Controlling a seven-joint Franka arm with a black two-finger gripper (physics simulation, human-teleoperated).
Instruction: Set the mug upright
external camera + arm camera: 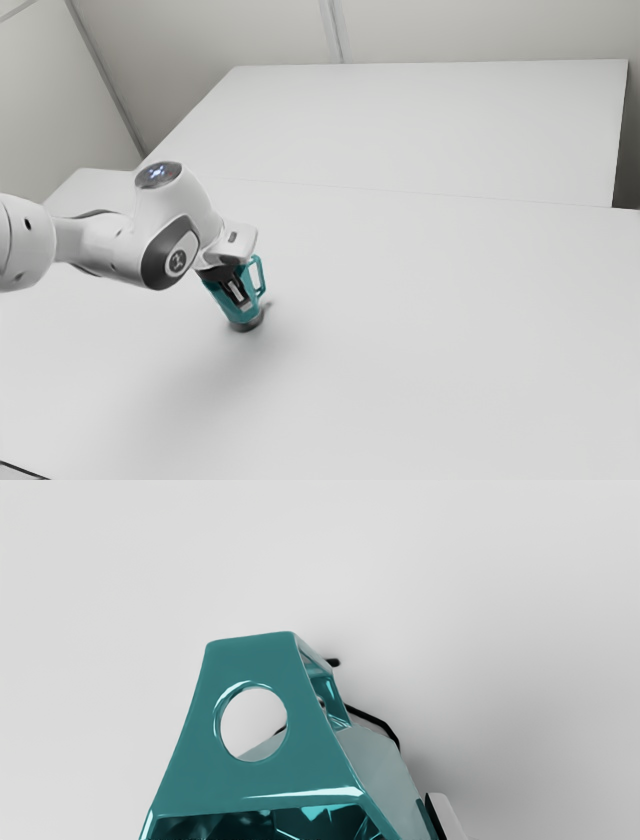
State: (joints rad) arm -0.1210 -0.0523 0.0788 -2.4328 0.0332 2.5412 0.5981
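Where the tool [237, 292] reaches down | mug [240, 315] close beside it | base lowermost

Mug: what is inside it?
In the wrist view, the mug's opening reveals shiny, dark teal inner walls. Its inner bottom is out of sight, so contents can't be judged. In the exterior view, the gripper covers its mouth.
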